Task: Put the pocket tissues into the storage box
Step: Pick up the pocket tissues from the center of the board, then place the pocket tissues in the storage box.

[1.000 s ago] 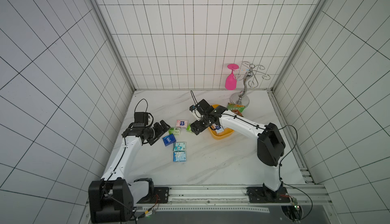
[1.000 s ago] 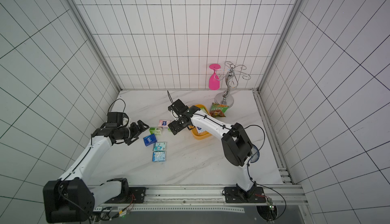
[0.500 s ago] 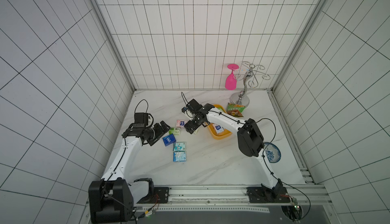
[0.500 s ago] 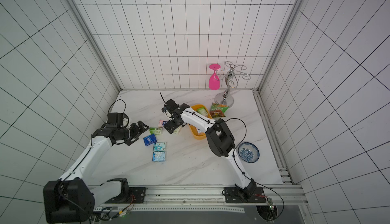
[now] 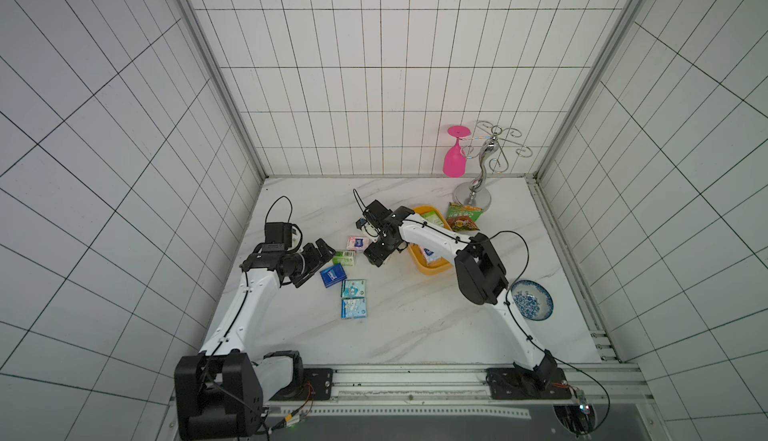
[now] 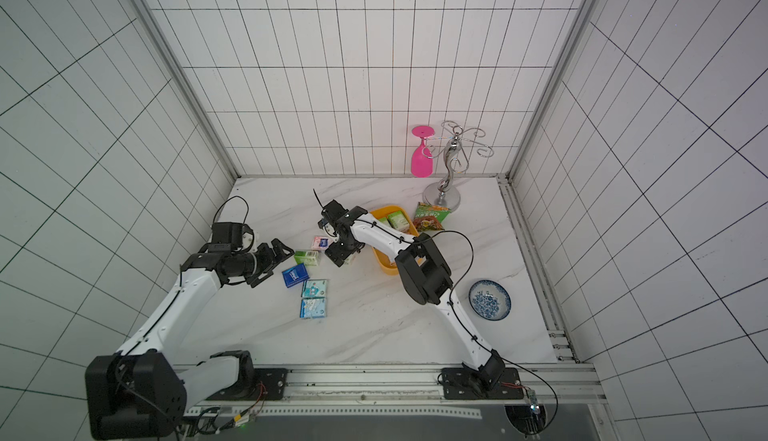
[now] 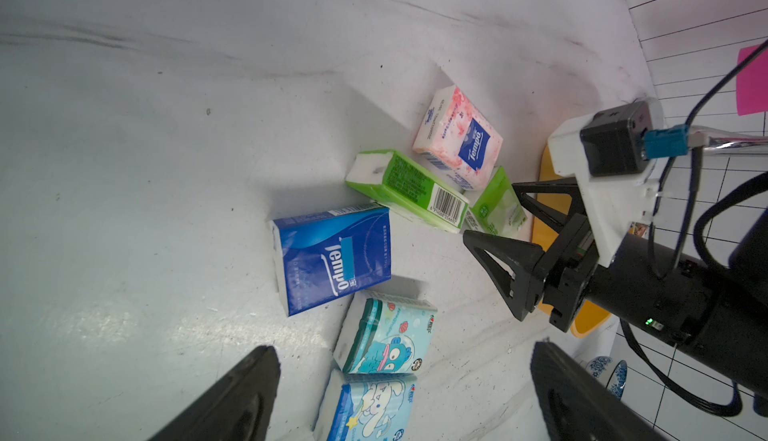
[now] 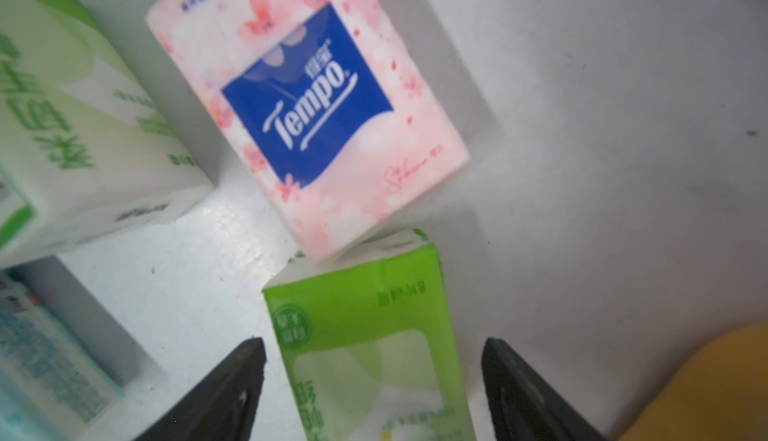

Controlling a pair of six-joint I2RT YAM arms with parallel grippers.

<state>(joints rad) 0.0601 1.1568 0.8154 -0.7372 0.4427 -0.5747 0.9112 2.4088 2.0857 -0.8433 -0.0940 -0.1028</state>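
Observation:
Several pocket tissues lie loose left of the yellow storage box (image 5: 434, 270): a pink-white packet (image 5: 358, 243), a green one (image 5: 344, 257), a dark blue one (image 5: 333, 275) and two teal ones (image 5: 353, 288). More packets lie inside the box. My right gripper (image 8: 374, 341) is low over the table beside the box, open. Its fingers straddle another green packet (image 8: 353, 293), with a gap on each side. My left gripper (image 7: 403, 347) hovers open by the dark blue packet (image 7: 332, 256), the teal packets (image 7: 386, 339) just ahead of its fingers.
A green-and-orange snack bag (image 5: 463, 217) lies right of the box, by its back end. A metal rack (image 5: 478, 193) with a hanging pink glass (image 5: 454, 160) stands at the back right. A blue-and-white bowl (image 5: 531, 299) sits at the right, beside the right arm's elbow.
My right arm has come down to the loose packets from just above them, and its fingers have drawn closer around the green packet. The left arm has stayed put.

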